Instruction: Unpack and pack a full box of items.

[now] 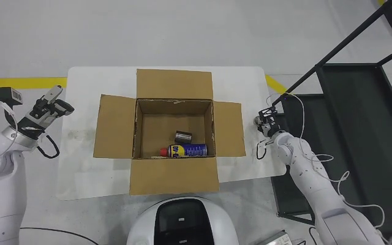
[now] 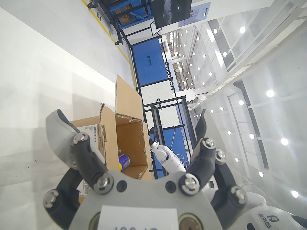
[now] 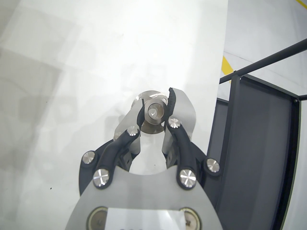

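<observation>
Slippage is the main worry. The right jaws are pinched narrow on the raised hub of a metal flange [image 3: 153, 114], and only the pad tips seem to bear on it. A smooth round hub like that could twist or slide out under a quick swing.

The flange is close to the right edge of the table [image 1: 86, 86], beside a black rack [image 1: 349, 104], so a drop here might roll it off the edge. I cannot tell whether it rests on the surface or hangs just above it.

It is a shiny steel disc with small holes near the rim and a short bored hub in the middle. It probably handles as hard, slick and heavy for its size.

An open cardboard box [image 1: 116, 125] stands mid-table with its flaps spread. Inside, a blue-and-yellow spray can [image 1: 187, 150] lies on its side next to a small dark metal cylinder [image 1: 183, 135]. A spread flap could snag an arm reaching in.

The left jaws are wide and empty, off the table's left end and well apart from the box.
</observation>
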Controlling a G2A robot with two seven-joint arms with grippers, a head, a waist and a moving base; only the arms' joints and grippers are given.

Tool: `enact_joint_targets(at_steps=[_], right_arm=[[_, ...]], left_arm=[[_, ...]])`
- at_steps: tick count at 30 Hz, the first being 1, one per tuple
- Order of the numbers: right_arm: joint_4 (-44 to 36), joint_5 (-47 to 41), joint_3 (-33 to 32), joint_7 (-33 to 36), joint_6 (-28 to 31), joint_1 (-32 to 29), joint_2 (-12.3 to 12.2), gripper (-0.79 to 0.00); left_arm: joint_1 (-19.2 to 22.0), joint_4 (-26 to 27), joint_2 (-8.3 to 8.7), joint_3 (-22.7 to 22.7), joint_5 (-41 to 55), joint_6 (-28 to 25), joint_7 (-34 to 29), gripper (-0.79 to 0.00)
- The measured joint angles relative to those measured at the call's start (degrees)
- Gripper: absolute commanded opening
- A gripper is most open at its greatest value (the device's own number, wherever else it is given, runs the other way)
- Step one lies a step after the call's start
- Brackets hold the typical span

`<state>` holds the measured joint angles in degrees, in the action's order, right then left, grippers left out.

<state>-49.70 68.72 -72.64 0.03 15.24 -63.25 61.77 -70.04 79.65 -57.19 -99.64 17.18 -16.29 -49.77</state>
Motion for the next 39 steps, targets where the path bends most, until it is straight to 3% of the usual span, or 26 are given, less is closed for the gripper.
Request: enact_joint_targets(at_steps=[4, 5, 7, 12, 13, 14, 15, 22, 28, 39], right_arm=[[-2.4, -0.5, -2.3, 0.1, 1.6, -1.8, -0.7, -0.043], [-2.9, -0.8, -2.8, 0.3, 2.0, -2.3, -0.9, -0.086], [-4.0, -1.2, -3.7, 1.1, 2.8, -3.2, -1.1, -0.249], [-5.6, -1.5, -4.6, 2.1, 3.1, -4.4, -1.3, -0.262], [-5.9, -1.5, -4.6, 2.2, 3.1, -4.5, -1.3, -0.305], [-6.0, -1.4, -4.5, 2.3, 3.1, -4.4, -1.3, -0.409], [-6.0, -1.2, -4.3, 2.3, 3.2, -4.3, -1.2, -0.428], [-2.3, -1.1, -2.1, 4.0, 5.1, -0.7, -0.5, -0.443], [1.7, 0.5, -0.4, 3.3, 5.2, 2.0, 0.1, -0.403], [6.4, 2.7, 1.5, 1.6, 4.8, 4.5, 0.8, -0.499]], left_arm=[[0.0, 0.0, 0.0, 0.0, 0.0, 0.0, 0.0, 0.0], [0.0, 0.0, 0.0, 0.0, 0.0, 0.0, 0.0, 0.0], [0.0, 0.0, 0.0, 0.0, 0.0, 0.0, 0.0, 0.0], [0.0, 0.0, 0.0, 0.0, 0.0, 0.0, 0.0, 0.0], [0.0, 0.0, 0.0, 0.0, 0.0, 0.0, 0.0, 0.0], [0.0, 0.0, 0.0, 0.0, 0.0, 0.0, 0.0, 0.0], [0.0, 0.0, 0.0, 0.0, 0.0, 0.0, 0.0, 0.0], [0.0, 0.0, 0.0, 0.0, 0.0, 0.0, 0.0, 0.0], [0.0, 0.0, 0.0, 0.0, 0.0, 0.0, 0.0, 0.0], [0.0, 0.0, 0.0, 0.0, 0.0, 0.0, 0.0, 0.0]])
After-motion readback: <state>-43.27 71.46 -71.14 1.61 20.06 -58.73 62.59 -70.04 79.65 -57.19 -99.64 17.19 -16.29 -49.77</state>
